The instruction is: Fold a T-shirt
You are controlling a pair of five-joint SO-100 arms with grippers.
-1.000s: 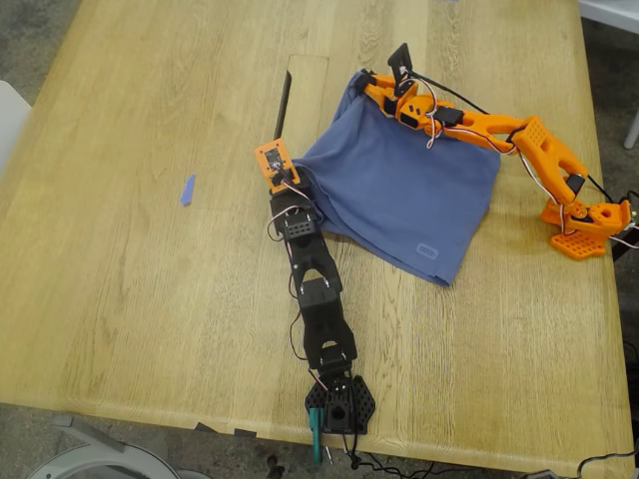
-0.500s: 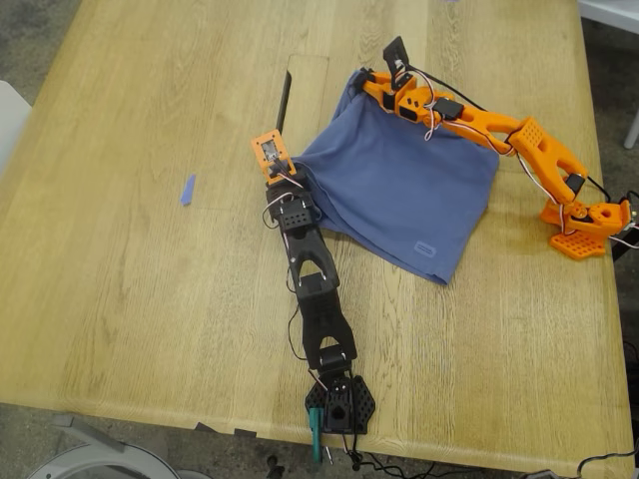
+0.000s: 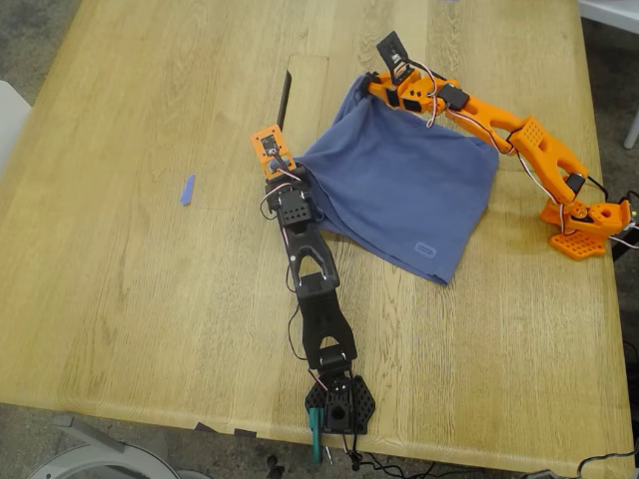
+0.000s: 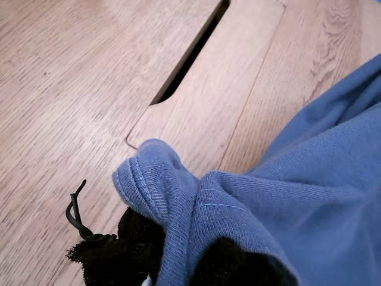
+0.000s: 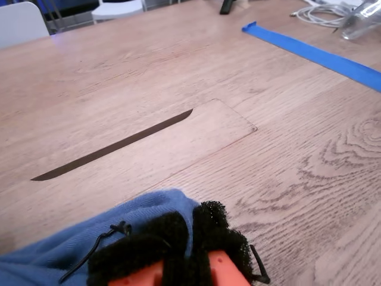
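The blue-purple T-shirt (image 3: 409, 190) lies folded into a rough square on the wooden table, with a small label outline near its lower corner; its print is hidden. My first gripper (image 3: 300, 180), on the black arm, is shut on the cloth's corner at the exterior view's left. In the first wrist view a hemmed bunch of the T-shirt (image 4: 178, 196) is squeezed between the black pads (image 4: 137, 238). My second gripper (image 3: 363, 86), on the orange arm, is shut on the far corner. The T-shirt (image 5: 89, 244) sits under its fuzzy black pads (image 5: 208, 226) in the second wrist view.
A dark slot (image 3: 284, 100) and an inset panel lie just beyond the cloth. A small blue tape strip (image 3: 187, 190) sits at the exterior view's left. The black arm's base (image 3: 339, 404) stands at the near edge, the orange base (image 3: 584, 225) at the exterior view's right. A long blue tape (image 5: 315, 53) lies farther off.
Both grippers have shifted slightly toward the exterior view's top, still holding their corners. The orange arm's wrist has lifted and the cloth's far edge has drawn a little tauter.
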